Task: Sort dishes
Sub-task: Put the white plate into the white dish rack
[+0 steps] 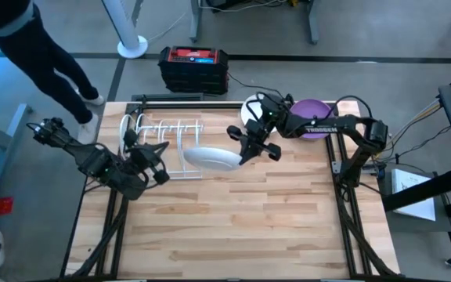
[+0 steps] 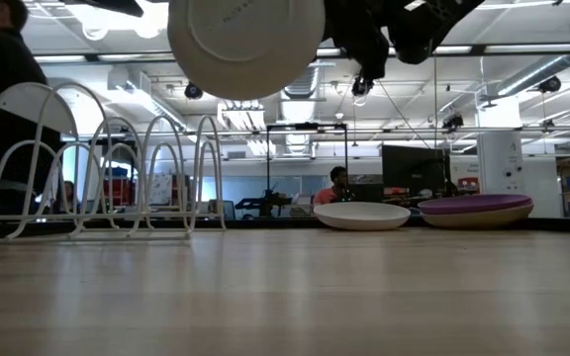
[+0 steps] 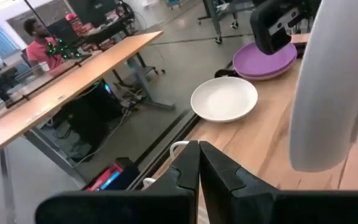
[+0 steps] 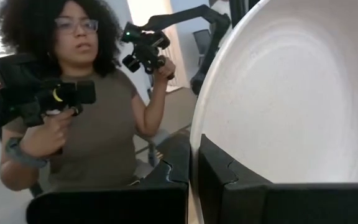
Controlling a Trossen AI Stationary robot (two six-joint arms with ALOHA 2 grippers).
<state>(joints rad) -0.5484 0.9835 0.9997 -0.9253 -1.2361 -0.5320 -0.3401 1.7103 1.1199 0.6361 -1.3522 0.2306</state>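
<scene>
Holding a white plate (image 1: pixel 210 157) up in the air, the right gripper (image 1: pixel 247 149) has its fingers pinched on the plate's rim. We can see this best in the right wrist view, where the 2 dark fingers (image 4: pixel 213 168) sit on either side of the edge. In the low view the plate hangs well above the surface (image 2: pixel 285 297), tipped up on its side, just past the end of the white wire rack (image 2: pixel 117 178).

We think the step in hand is carrying this plate to the rack. From above, the plate is right beside the rack's wires (image 1: pixel 163 141), so it looks close to going in.

The left gripper (image 1: pixel 143 168) waits near the front of the rack. Its fingers are closed together with nothing between them.

2 more dishes sit at the far edge of the surface. 1 is a white bowl (image 3: pixel 224 99). Just beside it is a purple plate (image 3: pixel 267 59), and it may be a stack of more than 1, but we cannot tell for sure.

Next, we think the plate must be kept standing on its edge and lined up with a gap between 2 wires. Then it should go down slowly until it rests in the gap. The gripper should let go only when the wires hold the plate up. If it lets go too soon, the plate could tip and fall.

A person (image 4: pixel 86 112) stands past the surface, holding control handles.
</scene>
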